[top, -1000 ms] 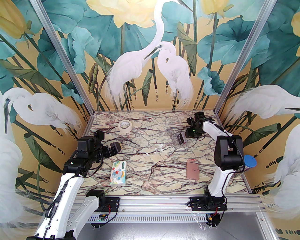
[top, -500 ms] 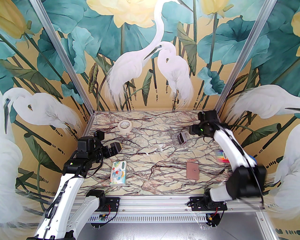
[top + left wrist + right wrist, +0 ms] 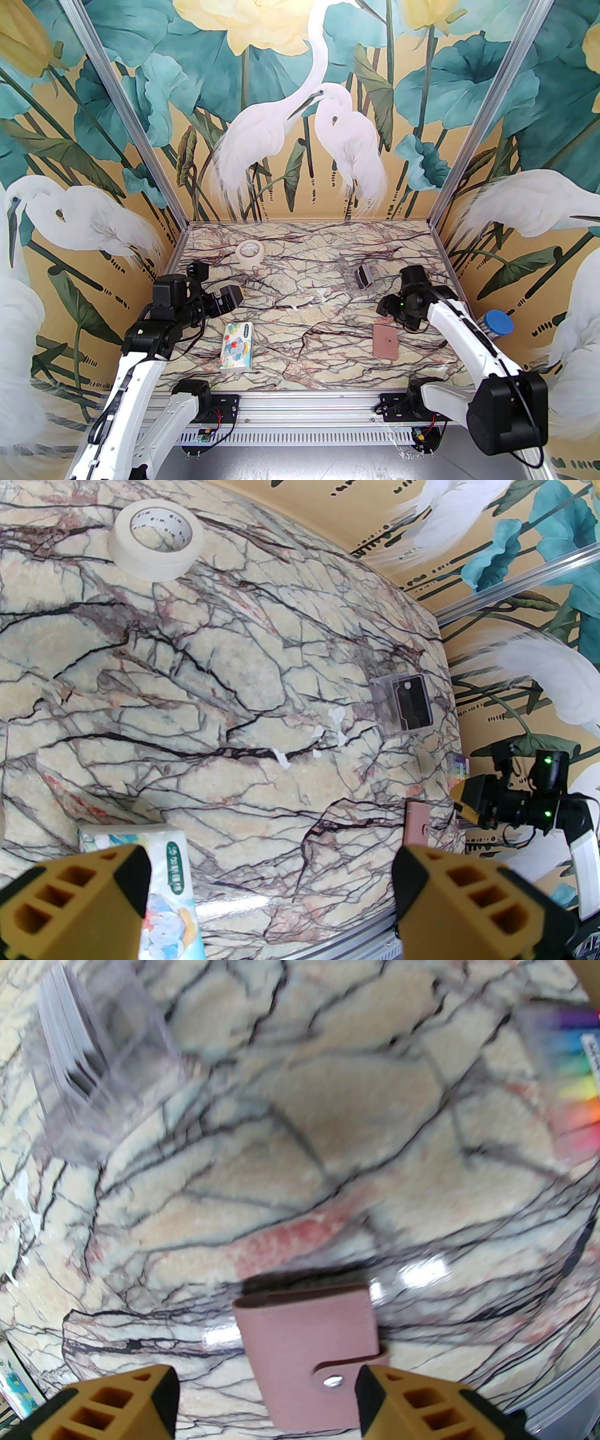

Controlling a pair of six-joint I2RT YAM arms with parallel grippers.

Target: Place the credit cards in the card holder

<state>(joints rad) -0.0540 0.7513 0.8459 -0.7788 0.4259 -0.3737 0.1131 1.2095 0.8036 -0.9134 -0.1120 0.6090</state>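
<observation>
Card holder [image 3: 307, 1358] seen shut on desk [image 3: 328, 1147], near corner hidden by right hand [image 3: 267, 1382], spread, empty. Credit cards [image 3: 65, 1049] blurred inside clear box [image 3: 117, 1077]. Left hand [image 3: 272, 873] spread wide, empty.

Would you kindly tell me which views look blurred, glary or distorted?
Right wrist view: motion-blurred, smearing the clear box and marker pack, with glare on the table beside the card holder. Left wrist view: sharp, but fisheye curves the table edge. Top external view: sharp.
</observation>
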